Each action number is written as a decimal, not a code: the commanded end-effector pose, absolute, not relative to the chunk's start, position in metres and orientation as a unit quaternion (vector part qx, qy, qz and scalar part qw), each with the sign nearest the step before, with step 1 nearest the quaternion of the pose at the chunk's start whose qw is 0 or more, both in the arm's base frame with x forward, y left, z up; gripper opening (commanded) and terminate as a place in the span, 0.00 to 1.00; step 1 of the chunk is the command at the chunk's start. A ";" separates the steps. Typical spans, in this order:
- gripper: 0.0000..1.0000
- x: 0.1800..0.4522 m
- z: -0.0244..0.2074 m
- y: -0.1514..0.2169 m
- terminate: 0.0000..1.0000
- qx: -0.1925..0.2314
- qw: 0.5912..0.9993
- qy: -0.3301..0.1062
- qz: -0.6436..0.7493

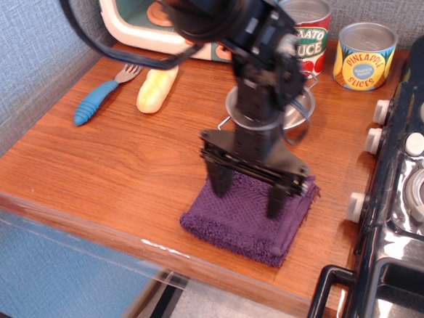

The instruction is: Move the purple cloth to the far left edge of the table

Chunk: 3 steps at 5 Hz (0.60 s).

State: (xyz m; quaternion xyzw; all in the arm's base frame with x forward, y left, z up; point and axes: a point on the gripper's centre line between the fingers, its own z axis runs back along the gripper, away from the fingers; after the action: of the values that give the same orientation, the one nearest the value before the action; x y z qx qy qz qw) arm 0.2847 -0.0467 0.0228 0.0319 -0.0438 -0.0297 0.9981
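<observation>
The purple cloth (239,219) lies folded on the table (89,164), near the front edge and right of the middle. My gripper (248,202) points straight down over the cloth's middle. Its jaws are open, with one black fingertip (220,190) on the cloth's left part and the other on its right part. The fingertips are at the cloth's top surface, and I cannot tell whether they press into it. Nothing is held.
A steel bowl (302,109) sits just behind the arm, partly hidden. Tomato sauce (312,32) and pineapple (365,55) cans stand at the back right. A blue fork (100,100) and a yellow bread roll (156,86) lie at the back left. The black toy stove (410,189) borders the right side.
</observation>
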 end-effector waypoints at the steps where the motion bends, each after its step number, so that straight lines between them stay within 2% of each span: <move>1: 1.00 0.273 0.004 -0.034 0.00 0.039 0.997 -0.031 -0.052; 3: 1.00 0.263 -0.021 -0.028 0.00 0.054 0.996 -0.002 -0.076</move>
State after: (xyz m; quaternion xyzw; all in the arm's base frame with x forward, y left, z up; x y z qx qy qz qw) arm 0.2774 -0.0362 0.0054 0.0447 -0.0527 -0.0655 0.9955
